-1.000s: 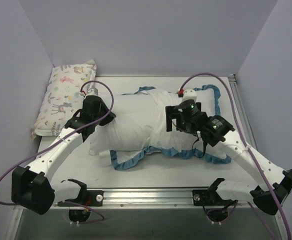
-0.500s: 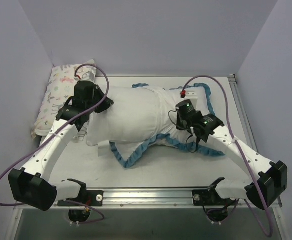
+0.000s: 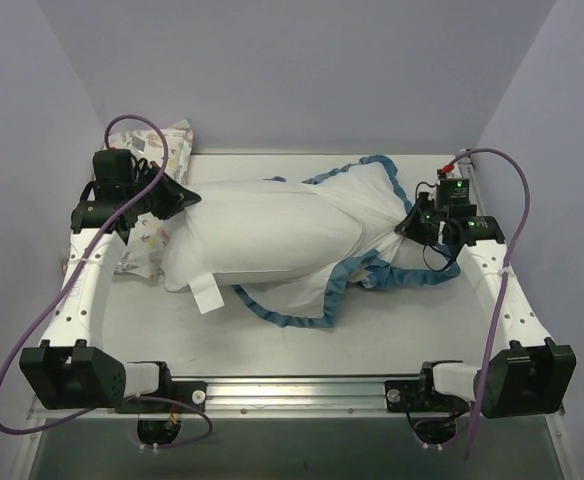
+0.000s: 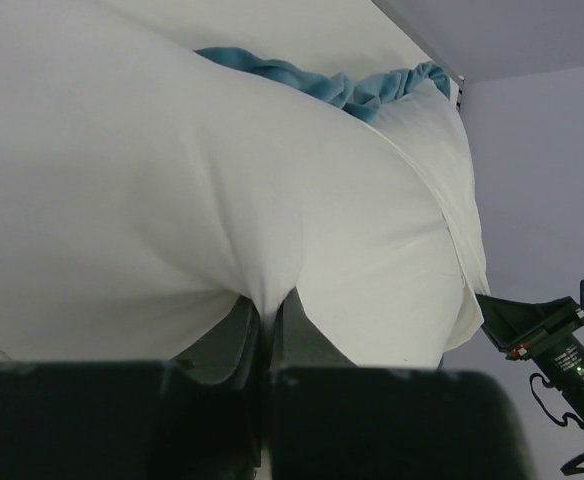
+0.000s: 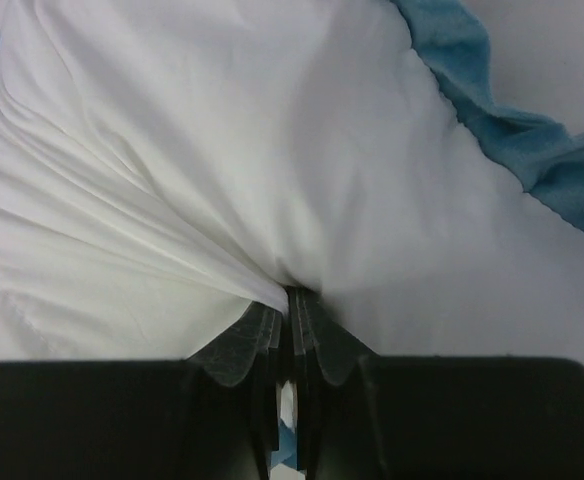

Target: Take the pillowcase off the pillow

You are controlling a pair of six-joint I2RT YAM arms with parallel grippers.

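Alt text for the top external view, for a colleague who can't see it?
A white pillow is stretched between two claws: the left claw pinches its left end, the right claw pinches the inside-out, teal-ruffled pillowcase covering its right end.

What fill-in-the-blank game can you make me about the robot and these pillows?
The left gripper is shut on the plain white ____.
The right gripper is shut on the inside-out ____.
The animal-print pillow lies on the ____ arm's side.
Missing words: pillow; pillowcase; left.
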